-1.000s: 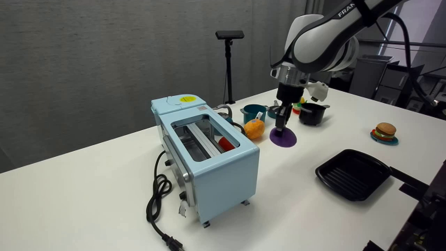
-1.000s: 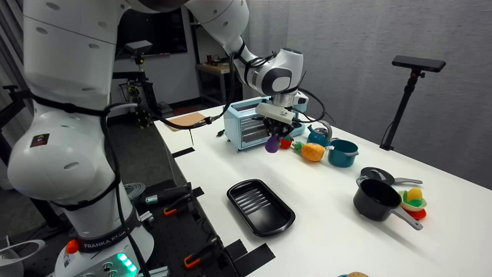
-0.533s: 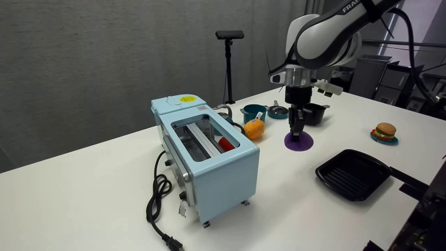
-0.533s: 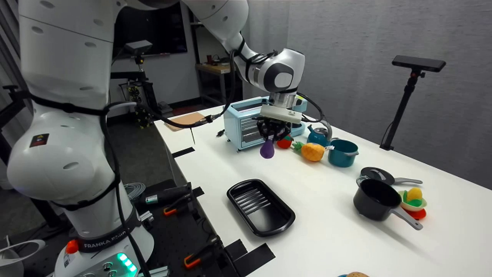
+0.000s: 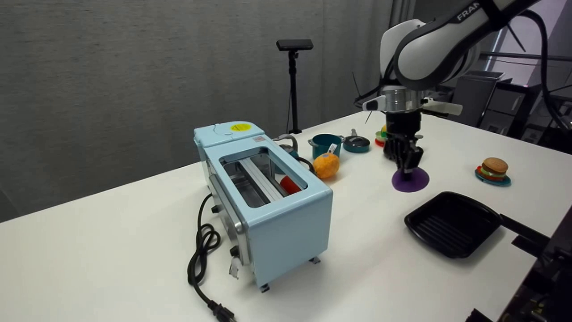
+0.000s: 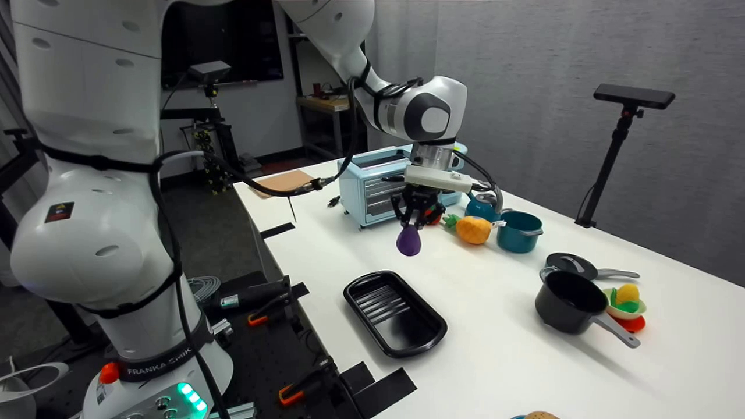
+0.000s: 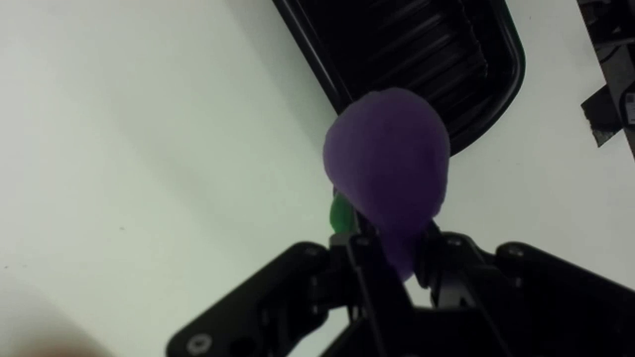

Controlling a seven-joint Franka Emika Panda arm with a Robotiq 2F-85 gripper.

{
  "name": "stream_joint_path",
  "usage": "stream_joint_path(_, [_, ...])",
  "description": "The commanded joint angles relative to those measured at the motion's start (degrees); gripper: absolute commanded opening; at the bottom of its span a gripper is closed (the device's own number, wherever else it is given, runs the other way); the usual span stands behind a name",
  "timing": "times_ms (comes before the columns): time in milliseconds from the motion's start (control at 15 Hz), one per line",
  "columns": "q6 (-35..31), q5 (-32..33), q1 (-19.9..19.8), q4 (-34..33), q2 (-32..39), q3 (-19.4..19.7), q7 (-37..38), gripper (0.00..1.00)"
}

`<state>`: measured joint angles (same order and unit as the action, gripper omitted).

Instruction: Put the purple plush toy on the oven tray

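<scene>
The purple plush toy (image 5: 410,180) is a rounded lump that also shows in an exterior view (image 6: 409,241) and in the wrist view (image 7: 389,148). My gripper (image 6: 414,218) is shut on its narrow end; the wrist view shows this end between the fingers (image 7: 364,248). A green bit of the toy sticks out beside a finger. The toy hangs with its round end down, in the air above the table. The oven tray (image 6: 401,323) is black, with a rim and ridges. In the wrist view the toy covers part of the tray's (image 7: 421,44) near edge.
A light blue toaster oven (image 5: 286,237) stands on the table. An orange plush (image 6: 473,230), a teal pot (image 6: 518,231), a black pot (image 6: 567,305) and a pan (image 6: 573,265) stand along the far side. A burger-shaped toy (image 5: 494,167) lies beyond the tray.
My gripper, holding the purple toy, has moved away from the toaster oven and toward the oven tray. The tray and the other objects have not moved.
</scene>
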<state>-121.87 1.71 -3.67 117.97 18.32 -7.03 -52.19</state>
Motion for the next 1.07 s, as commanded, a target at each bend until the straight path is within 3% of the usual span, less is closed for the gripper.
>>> stream_joint_path(0, [-1.5, 0.21, 0.07, 6.33, -4.43, 1.43, -0.1, 0.05])
stream_joint_path(467, [-3.29, 0.81, 0.26, 12.53, -6.71, 3.51, 1.76, 0.05])
stream_joint_path(533, [-3.41, 0.95, 0.37, 13.0, -6.82, 3.69, 2.1, 0.45])
stream_joint_path(667, [-3.5, 1.01, 0.43, 13.87, -7.03, 3.88, 2.15, 0.53])
stream_joint_path(1000, [-3.84, 1.11, 0.22, 15.6, -8.23, 4.24, 1.62, 0.92])
